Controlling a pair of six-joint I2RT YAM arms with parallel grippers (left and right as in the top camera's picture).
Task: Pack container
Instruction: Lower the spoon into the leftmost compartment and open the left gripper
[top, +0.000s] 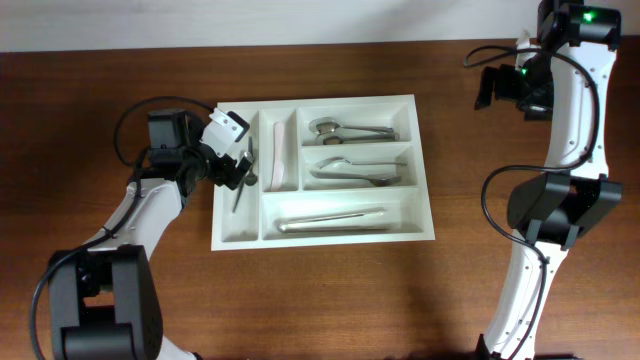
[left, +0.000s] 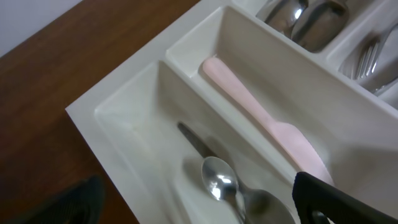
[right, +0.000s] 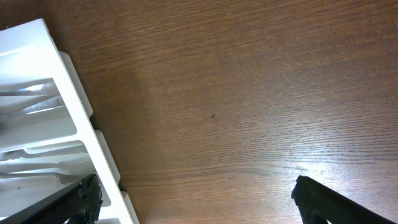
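Observation:
The white container (top: 425, 170) lies mid-table with its five compartments. My left gripper (top: 238, 166) hovers over the leftmost narrow compartment with its jaws wide apart. In the left wrist view the gripper (left: 196, 202) is open around a small metal spoon (left: 219, 179) that lies in that compartment (left: 134, 124); the spoon also shows in the overhead view (top: 238, 193). A pink utensil (left: 261, 121) lies in the second narrow compartment. My right gripper (top: 493, 88) is open and empty above bare table, right of the container (right: 74, 124).
The long compartments hold spoons (top: 345, 130) at the top, forks (top: 350, 170) in the middle and knives (top: 330, 221) at the bottom. Brown wooden table (right: 249, 93) surrounds the container. The right arm's base (top: 560, 205) stands at the right.

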